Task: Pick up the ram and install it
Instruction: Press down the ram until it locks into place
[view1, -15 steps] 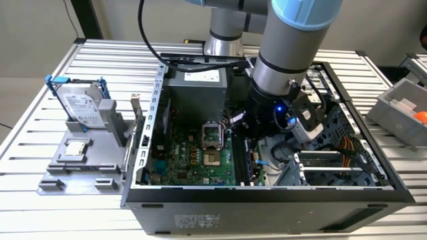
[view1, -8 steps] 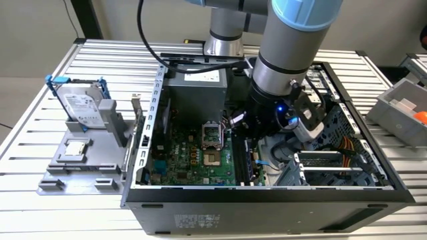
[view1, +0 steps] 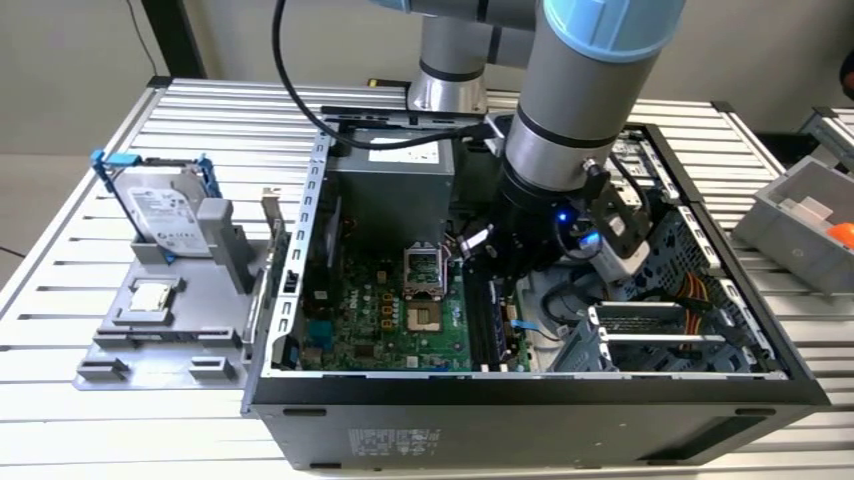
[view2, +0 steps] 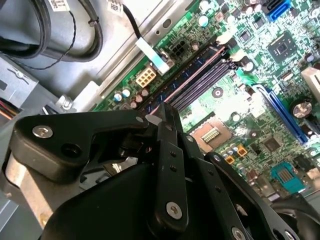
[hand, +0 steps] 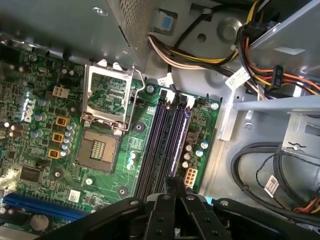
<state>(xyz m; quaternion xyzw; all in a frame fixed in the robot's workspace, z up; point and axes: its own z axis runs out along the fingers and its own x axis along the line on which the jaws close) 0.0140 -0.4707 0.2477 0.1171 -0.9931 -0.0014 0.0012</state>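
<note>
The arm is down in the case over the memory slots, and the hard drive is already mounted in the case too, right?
Not quite. The arm is down in the case over the memory slots, but the hard drive stands on the grey holder outside the case, on the exterior view's left. The exterior view shows it.

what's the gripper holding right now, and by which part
The gripper looks shut on the ram, gripping its upper long edge near the middle, with the stick standing in a slot on the motherboard.
</note>
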